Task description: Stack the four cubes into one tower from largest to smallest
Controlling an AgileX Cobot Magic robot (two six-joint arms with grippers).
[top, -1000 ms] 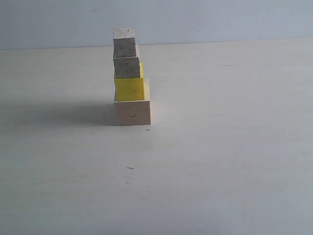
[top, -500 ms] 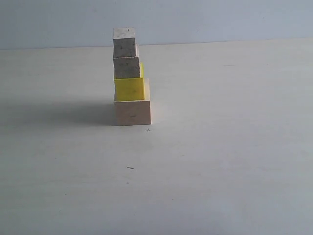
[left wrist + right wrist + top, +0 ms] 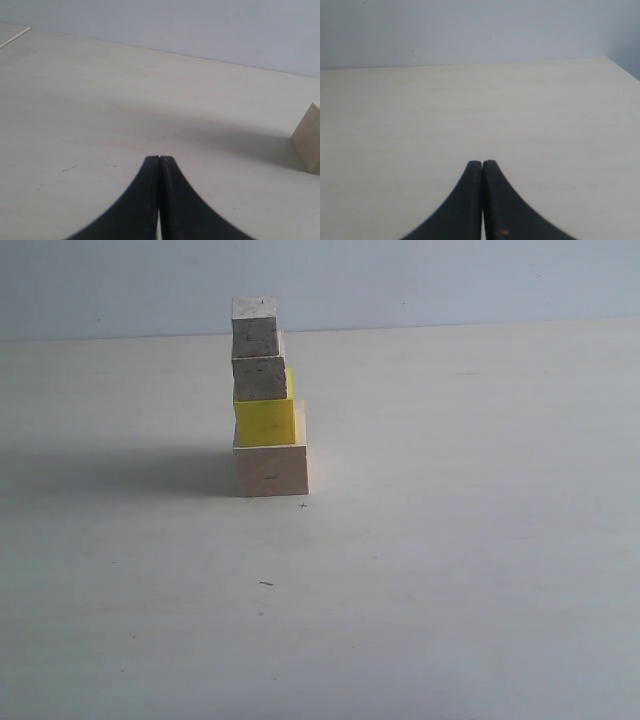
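Observation:
In the exterior view the tower stands left of centre as one column. The large pale wooden cube point(image 3: 271, 470) is at the bottom. On it rests the yellow cube point(image 3: 265, 422), then the medium wooden cube point(image 3: 261, 378), then the small wooden cube point(image 3: 255, 327) on top. Neither gripper shows in that view. The left gripper point(image 3: 159, 159) is shut with nothing in it, well short of a pale wooden cube point(image 3: 309, 144) cut by the frame edge. My right gripper point(image 3: 482, 163) is also shut and empty, over bare table.
The pale table point(image 3: 450, 570) stretches all around the tower, with a plain wall point(image 3: 420, 280) behind its far edge. A small dark speck point(image 3: 266, 583) lies in front of the tower. The table's corner edge point(image 3: 620, 67) shows in the right wrist view.

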